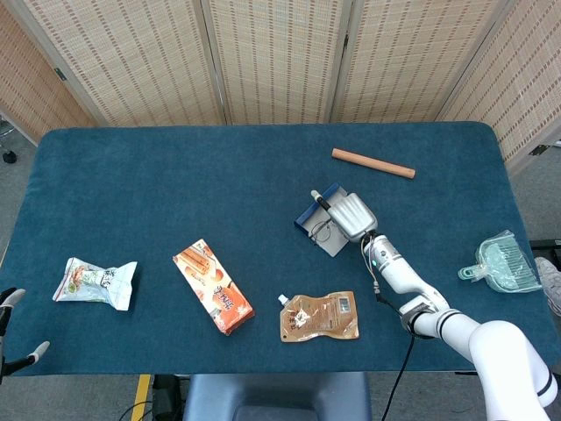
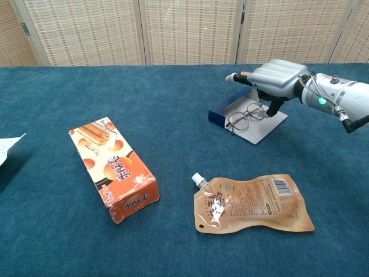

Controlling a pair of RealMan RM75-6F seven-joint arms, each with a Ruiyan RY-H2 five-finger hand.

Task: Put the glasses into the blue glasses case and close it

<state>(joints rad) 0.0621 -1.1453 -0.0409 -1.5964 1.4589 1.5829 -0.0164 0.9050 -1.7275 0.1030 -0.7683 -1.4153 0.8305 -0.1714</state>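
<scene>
Woven screens stand behind the blue-clothed table (image 1: 175, 175) where I work. My landmark is the blue glasses case (image 2: 242, 115), lying open toward the right of the cloth, its blue tray on the far-left side and its pale lid flap spread flat on the near-right side. The glasses (image 2: 245, 115) lie across the open case, one lens over the near edge of the tray and the rest on the flap. My right hand (image 2: 275, 75) hovers just above the far right part of the case, palm down, fingers spread with one stretched out leftward over the tray; it holds nothing, and I cannot tell whether a lower finger touches the frame. My left hand (image 1: 13, 329) barely shows, far to the near-left of the case at the table's edge, fingers apart.

Beyond the case lies a wooden stick (image 1: 372, 163). Nearer me than the case lies a brown spouted pouch (image 2: 251, 203). Left of the case sits an orange snack box (image 2: 112, 167), farther left a white snack packet (image 1: 95, 282). Right of the case sits a pale green dustpan (image 1: 504, 263).
</scene>
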